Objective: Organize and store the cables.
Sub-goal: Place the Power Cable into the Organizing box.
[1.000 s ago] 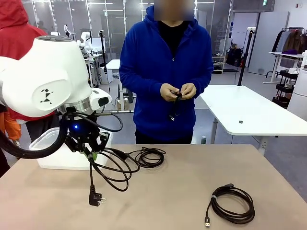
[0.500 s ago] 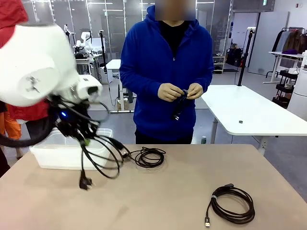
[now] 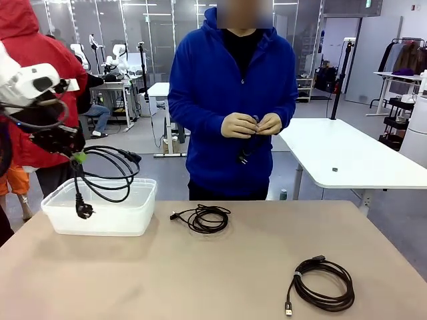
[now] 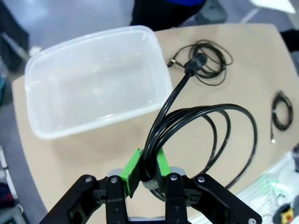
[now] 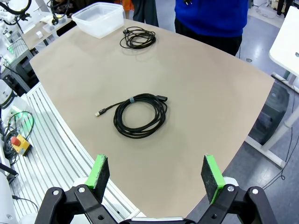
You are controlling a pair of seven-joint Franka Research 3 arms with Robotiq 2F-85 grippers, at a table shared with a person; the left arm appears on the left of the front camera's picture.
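1. The left gripper (image 4: 145, 170) is clamping a looped power cable (image 4: 205, 121), its green pads pinching the bunched strands.
2. The power cable is hanging in the air over the clear bin (image 3: 100, 223). Its plug (image 3: 83, 211) is dangling at bin height; cannot tell whether it is inside.
3. The bin is sitting at the far left of the surface (image 3: 220, 273).
4. A thin coil (image 3: 205, 218) is lying flat on the surface just right of the bin, not touching it.
5. A USB coil (image 3: 325, 283) is lying at the near right, well apart from the thin coil.
6. A person is standing at the far side, with both hands (image 3: 250, 125) working a small cable (image 3: 244, 155) at chest height.
7. The right gripper (image 5: 154, 161) is hanging with fingers spread wide, gripping nothing, above the surface edge near the USB coil.
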